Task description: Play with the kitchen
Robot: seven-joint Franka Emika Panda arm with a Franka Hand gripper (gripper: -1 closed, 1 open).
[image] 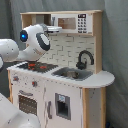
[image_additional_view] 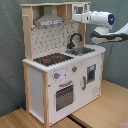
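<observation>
The kitchen (image: 60, 80) (image_additional_view: 60, 75) is a tall white and light-wood toy unit. It has a black-red hob (image: 37, 65) (image_additional_view: 52, 59), a grey sink (image: 72, 74) (image_additional_view: 83, 50), a black tap (image: 84, 59) (image_additional_view: 74, 40), a windowed oven door (image_additional_view: 65, 95), a hood (image_additional_view: 48, 20) and a small microwave (image: 69, 23) (image_additional_view: 80, 8). My gripper (image: 54, 29) (image_additional_view: 77, 17) is up at the microwave's lower edge, above the worktop. The white arm (image_additional_view: 102, 19) reaches in from the second exterior view's right.
A grey curtain (image_additional_view: 10, 50) hangs behind the kitchen. The unit stands on a wooden floor (image_additional_view: 107, 107). A small lower door with a dispenser panel (image: 62, 106) (image_additional_view: 90, 73) sits under the sink. My arm's bulky white links (image: 12, 50) fill the first exterior view's left.
</observation>
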